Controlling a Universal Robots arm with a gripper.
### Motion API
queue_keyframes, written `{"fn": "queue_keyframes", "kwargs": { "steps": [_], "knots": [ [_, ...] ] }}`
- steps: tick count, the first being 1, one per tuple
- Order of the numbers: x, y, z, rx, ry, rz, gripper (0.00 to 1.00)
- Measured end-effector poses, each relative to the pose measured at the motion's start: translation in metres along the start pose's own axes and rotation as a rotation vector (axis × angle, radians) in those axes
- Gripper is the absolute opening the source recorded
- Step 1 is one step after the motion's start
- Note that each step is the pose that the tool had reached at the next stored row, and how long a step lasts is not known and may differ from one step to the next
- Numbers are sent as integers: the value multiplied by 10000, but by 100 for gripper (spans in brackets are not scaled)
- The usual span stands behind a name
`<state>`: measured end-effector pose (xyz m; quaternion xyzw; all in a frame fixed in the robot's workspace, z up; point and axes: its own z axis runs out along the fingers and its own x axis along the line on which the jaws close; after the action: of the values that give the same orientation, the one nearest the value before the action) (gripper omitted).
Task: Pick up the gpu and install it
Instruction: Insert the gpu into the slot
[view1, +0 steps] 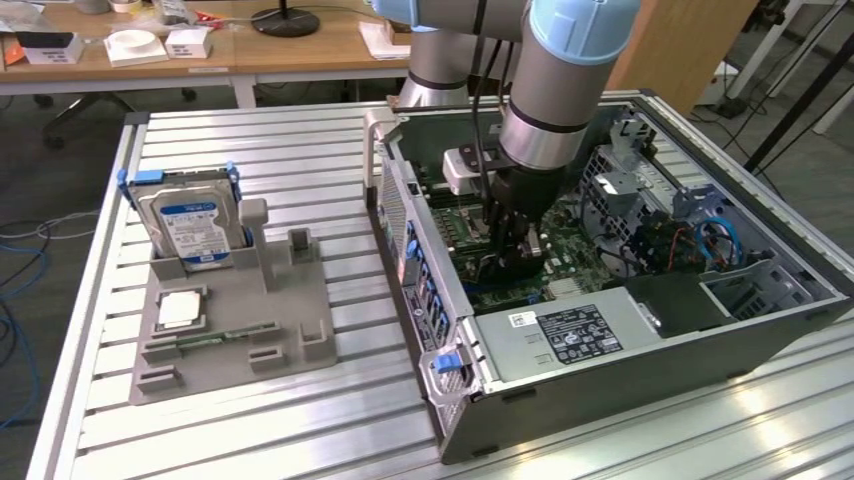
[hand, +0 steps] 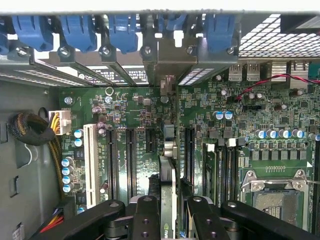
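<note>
Black hand (hand: 167, 220) opens around the gpu (hand: 169, 150), edge-on in its motherboard (hand: 135, 115) slot; release step.

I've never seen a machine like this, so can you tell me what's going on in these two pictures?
That is a robot arm working inside an open computer case. One picture is taken from off to the side. The other comes from a camera on the arm's wrist, looking down at the green motherboard. The robot's hand is opening around the gpu, a thin black card, which stands edge-on in one of the motherboard's slots. On the table, a grey tray carries a blue-labelled hard drive standing upright and a slim green memory stick lying flat.
</note>
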<state>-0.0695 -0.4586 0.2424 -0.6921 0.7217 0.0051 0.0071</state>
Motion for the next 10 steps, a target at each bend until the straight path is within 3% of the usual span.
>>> {"fn": "queue_keyframes", "kwargs": {
  "steps": [10],
  "knots": [
    [0, 0, 4, 0, 0, -1, 26]
  ]
}}
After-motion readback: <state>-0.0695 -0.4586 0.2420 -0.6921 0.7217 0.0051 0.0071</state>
